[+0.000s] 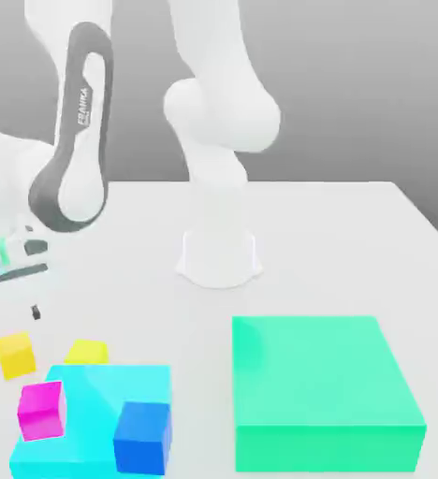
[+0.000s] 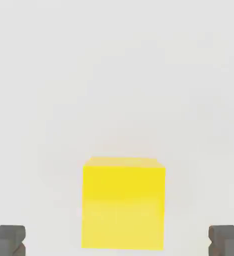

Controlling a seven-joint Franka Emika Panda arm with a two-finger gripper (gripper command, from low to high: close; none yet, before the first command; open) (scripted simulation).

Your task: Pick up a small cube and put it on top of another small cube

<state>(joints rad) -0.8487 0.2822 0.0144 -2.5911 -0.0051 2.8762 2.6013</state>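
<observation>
A small golden-yellow cube (image 1: 17, 355) sits on the white table at the exterior view's left. My gripper (image 1: 31, 311) hangs just above it, and one dark fingertip (image 1: 36, 312) shows there. In the hand view the same small cube (image 2: 123, 202) lies between my two grey fingertips (image 2: 7, 240), which stand wide apart and do not touch it. The gripper (image 2: 117, 242) is open and holds nothing. A paler lemon-yellow cube (image 1: 87, 353) rests close by, against the back edge of a cyan block (image 1: 92, 393).
A magenta cube (image 1: 40, 410) and a blue cube (image 1: 143, 437) sit at the cyan block. A large green block (image 1: 326, 388) stands at the exterior view's right. The arm's white base (image 1: 218, 257) is at mid-table.
</observation>
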